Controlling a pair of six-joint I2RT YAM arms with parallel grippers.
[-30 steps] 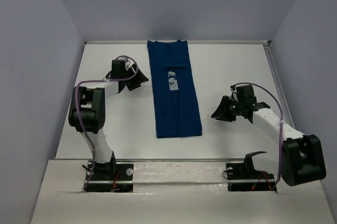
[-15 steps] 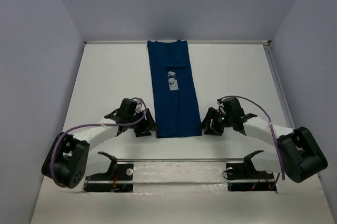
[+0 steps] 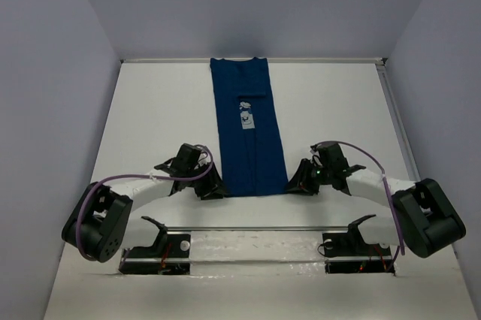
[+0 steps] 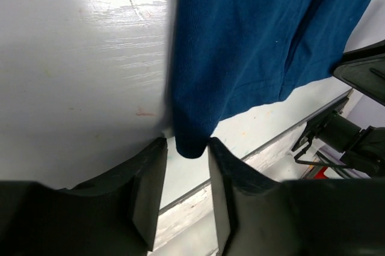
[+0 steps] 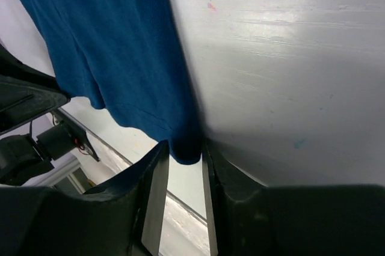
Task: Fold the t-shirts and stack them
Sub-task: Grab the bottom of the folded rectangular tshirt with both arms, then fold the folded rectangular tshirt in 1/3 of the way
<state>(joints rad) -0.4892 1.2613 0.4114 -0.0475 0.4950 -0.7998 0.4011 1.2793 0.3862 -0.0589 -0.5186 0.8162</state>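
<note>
A white table [image 3: 158, 117] sits between plain lavender walls [image 3: 52, 95]; its near edge perhaps carries a metal rail [image 3: 263, 227].

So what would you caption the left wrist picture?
Left gripper straddling the near corner of the blue t-shirt on the white table, fingers not yet closed.

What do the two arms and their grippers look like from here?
Both arms have white link segments with bulky black joint housings. A purple cable loops along each. The left gripper and right gripper are matte black, with broad, flat two-finger jaws. No markings visible.
</note>
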